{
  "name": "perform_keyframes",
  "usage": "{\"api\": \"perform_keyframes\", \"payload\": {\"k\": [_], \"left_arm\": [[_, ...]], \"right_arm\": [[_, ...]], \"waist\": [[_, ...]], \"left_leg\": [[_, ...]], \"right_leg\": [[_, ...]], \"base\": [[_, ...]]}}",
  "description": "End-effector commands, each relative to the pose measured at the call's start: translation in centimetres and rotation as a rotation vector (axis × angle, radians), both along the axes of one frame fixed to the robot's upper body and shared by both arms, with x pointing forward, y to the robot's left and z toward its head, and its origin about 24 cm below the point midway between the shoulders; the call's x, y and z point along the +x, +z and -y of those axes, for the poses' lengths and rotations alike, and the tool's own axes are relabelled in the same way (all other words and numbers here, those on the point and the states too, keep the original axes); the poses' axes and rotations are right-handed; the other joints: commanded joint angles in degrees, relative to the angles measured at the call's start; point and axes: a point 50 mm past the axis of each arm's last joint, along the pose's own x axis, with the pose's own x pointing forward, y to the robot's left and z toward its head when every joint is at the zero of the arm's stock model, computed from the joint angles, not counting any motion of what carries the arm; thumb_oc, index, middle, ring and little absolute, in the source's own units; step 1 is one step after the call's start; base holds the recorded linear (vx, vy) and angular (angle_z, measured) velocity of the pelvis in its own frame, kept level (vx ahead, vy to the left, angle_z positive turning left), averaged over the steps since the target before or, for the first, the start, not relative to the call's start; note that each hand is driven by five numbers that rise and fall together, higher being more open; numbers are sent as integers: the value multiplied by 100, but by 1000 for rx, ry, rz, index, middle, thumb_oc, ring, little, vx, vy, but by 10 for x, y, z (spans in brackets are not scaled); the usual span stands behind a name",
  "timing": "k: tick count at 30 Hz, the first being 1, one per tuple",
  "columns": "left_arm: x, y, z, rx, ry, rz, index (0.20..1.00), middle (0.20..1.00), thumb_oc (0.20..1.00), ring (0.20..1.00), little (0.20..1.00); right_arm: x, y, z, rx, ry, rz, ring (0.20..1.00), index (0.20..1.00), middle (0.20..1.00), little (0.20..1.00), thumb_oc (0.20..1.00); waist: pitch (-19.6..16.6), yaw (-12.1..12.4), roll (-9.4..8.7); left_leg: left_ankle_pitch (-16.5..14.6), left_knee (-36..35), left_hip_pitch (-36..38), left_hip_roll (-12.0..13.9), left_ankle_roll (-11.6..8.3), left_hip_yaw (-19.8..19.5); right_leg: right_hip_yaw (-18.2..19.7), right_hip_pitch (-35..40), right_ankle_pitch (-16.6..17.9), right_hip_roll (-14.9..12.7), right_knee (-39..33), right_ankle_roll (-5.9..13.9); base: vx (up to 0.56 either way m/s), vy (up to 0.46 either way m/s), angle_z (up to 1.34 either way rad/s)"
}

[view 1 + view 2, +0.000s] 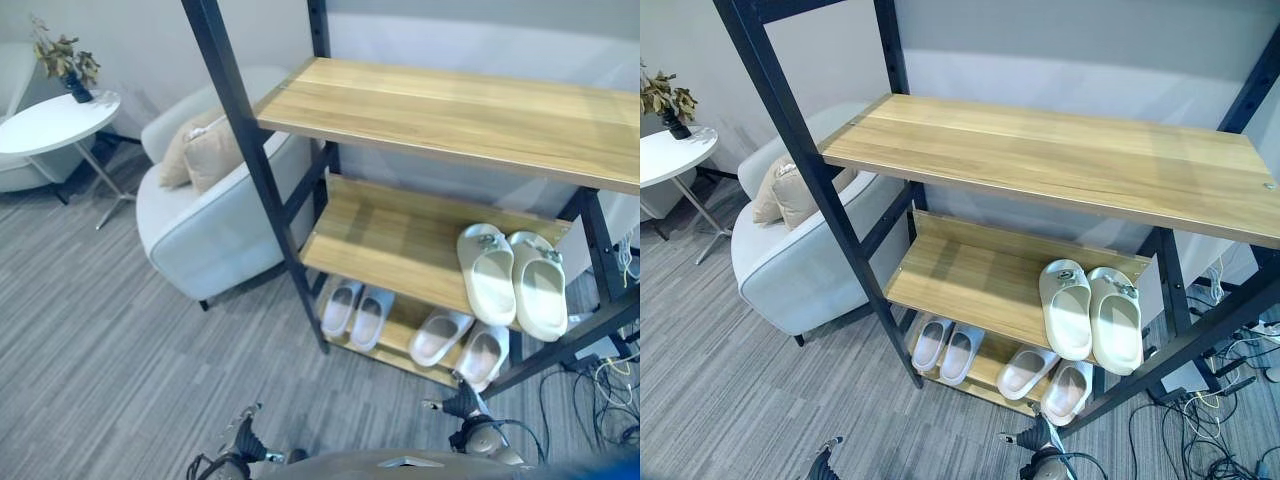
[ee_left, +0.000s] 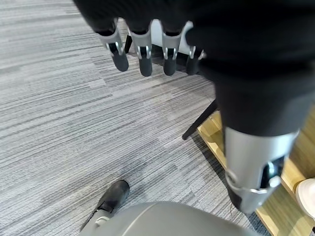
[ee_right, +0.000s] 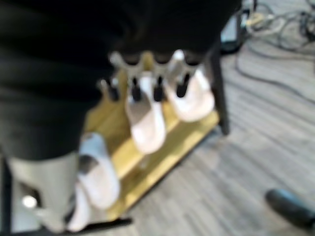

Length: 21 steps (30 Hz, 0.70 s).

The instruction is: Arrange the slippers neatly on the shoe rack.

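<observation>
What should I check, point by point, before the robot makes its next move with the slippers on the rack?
1. Left hand free: ok, fingers relaxed over the carpet, holding nothing.
2. Right hand free: ok, fingers straight, hanging in front of the bottom shelf.
3. Cream pair on the middle shelf: ok, side by side, touching.
4. Left pair on the bottom shelf: ok, parallel.
5. Right pair on the bottom shelf: not ok, angled, with the outer slipper overhanging the front edge.
6. Slippers left on the floor: cannot tell beyond the carpet in view.
</observation>
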Motion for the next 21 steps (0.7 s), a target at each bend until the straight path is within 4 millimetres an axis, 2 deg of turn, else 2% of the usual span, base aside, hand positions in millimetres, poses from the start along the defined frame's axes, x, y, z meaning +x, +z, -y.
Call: {"api": "perform_keyframes", "payload": {"k": [1,3,5,6,9,10,21], "left_arm": [[10,1,-5,19,13,20,1000,1000,1000,1000,1000],[9,0,-5,17,17,11,1000,1000,1000,1000,1000],[10,1,-9,22,34,15,1000,1000,1000,1000,1000],[9,1,-11,24,38,15,1000,1000,1000,1000,1000],[2,2,-19,45,46,9,1000,1000,1000,1000,1000],[-2,3,-22,56,44,5,1000,1000,1000,1000,1000],[-6,4,-22,55,44,25,1000,1000,1000,1000,1000]], "right_arm": [[-5,-4,3,55,13,-32,1000,1000,1000,1000,1000],[-4,-5,5,54,-3,-39,1000,1000,1000,1000,1000],[11,5,5,67,-4,45,1000,1000,1000,1000,1000],[12,8,6,72,-2,61,1000,1000,1000,1000,1000],[27,31,1,86,88,218,1000,1000,1000,1000,1000],[26,41,-3,96,141,271,1000,1000,1000,1000,1000],[27,69,-13,159,229,407,1000,1000,1000,1000,1000]], "waist": [[-88,112,-132],[-80,113,-126],[-73,110,-128],[-72,105,-127],[-58,66,-145],[-54,45,-153],[-6,-29,-173]], "left_leg": [[-263,31,81,-147,-29,-31],[-259,31,75,-152,-28,-35],[-255,31,78,-157,-27,-41],[-256,31,86,-156,-27,-40],[-261,31,112,-140,-37,-27],[-267,31,132,-131,-43,-10],[-302,31,230,-96,-49,39]], "right_leg": [[52,-520,449,110,210,39],[47,-515,446,108,211,36],[48,-499,444,102,214,36],[50,-492,440,100,215,35],[60,-473,420,101,229,37],[57,-466,412,101,242,37],[101,-447,395,121,265,44]], "base": [[0,0,0],[0,0,0],[0,0,0],[0,0,0],[0,0,0],[0,0,0],[3,-4,1]]}}
